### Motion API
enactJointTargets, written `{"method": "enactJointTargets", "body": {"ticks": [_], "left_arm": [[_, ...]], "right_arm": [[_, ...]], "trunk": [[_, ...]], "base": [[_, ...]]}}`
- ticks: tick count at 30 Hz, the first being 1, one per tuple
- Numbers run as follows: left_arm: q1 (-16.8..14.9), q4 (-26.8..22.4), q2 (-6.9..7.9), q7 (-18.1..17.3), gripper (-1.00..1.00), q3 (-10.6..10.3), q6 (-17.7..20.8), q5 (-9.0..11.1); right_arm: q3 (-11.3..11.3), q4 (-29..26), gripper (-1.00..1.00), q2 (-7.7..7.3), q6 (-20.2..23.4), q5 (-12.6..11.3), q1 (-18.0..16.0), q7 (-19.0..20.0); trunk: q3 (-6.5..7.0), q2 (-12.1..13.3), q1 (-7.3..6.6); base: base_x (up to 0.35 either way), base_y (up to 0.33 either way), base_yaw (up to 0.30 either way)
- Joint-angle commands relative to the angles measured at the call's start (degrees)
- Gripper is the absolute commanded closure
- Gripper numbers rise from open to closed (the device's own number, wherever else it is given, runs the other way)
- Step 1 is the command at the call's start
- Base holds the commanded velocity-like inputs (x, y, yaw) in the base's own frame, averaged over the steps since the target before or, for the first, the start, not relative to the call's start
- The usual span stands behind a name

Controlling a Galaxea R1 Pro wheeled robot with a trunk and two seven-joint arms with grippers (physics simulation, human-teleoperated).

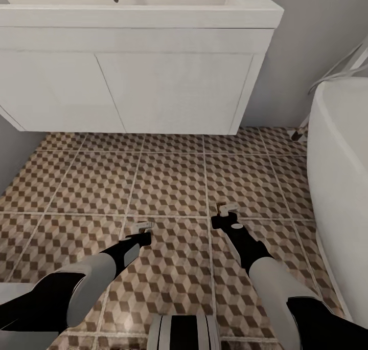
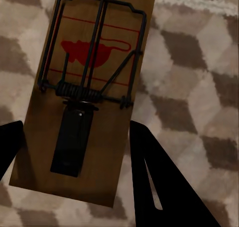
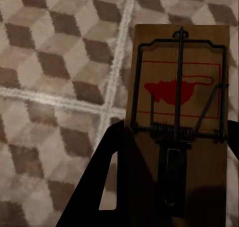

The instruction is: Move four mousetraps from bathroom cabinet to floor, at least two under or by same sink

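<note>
Left tool (image 2: 74,152) and right tool (image 3: 174,172) each clamped across a mousetrap (image 2: 84,87), board running straight ahead of fingers; sink (image 1: 138,58) lies beyond both.

Matt brown wooden mousetrap (image 2: 84,97) with dark metal wire.

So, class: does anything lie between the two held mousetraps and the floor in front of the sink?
Nothing visible does. Each hand, left and right, holds a mousetrap above bare floor, with open tiles up to the sink.
</note>
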Motion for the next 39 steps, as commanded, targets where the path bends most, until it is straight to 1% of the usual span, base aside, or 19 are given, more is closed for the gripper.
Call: {"method": "enactJointTargets", "body": {"ticks": [1,9,25,28,39], "left_arm": [[-0.04,0.02,-0.02,0.26,1.00,-0.10,0.03,0.22],[-0.04,0.02,-0.02,0.29,1.00,-0.10,0.03,0.22],[-0.04,-0.02,-0.02,0.29,1.00,-0.10,0.03,0.22],[-0.04,-0.04,-0.02,0.29,1.00,-0.10,0.00,0.22],[-0.04,-0.05,-0.02,0.29,1.00,-0.10,-0.05,0.22]], "right_arm": [[-0.16,-0.08,1.00,0.04,0.35,0.57,-0.01,-0.02],[-0.16,-0.05,1.00,0.04,0.35,0.58,-0.01,0.01],[-0.11,-0.05,1.00,0.04,0.35,0.58,-0.01,0.02],[-0.07,-0.05,1.00,0.04,0.28,0.58,0.16,0.02],[-0.07,-0.05,1.00,0.04,0.18,0.58,0.38,0.02]], "trunk": [[-0.12,-0.02,-0.02],[-0.75,-0.02,-0.02],[-5.64,-0.23,0.40],[-5.83,-0.23,0.40],[-5.89,-0.23,0.40]], "base": [[0.000,0.000,0.000],[0.000,0.000,0.000],[0.000,0.000,0.000],[0.000,0.000,0.000],[0.000,0.000,0.000]]}}
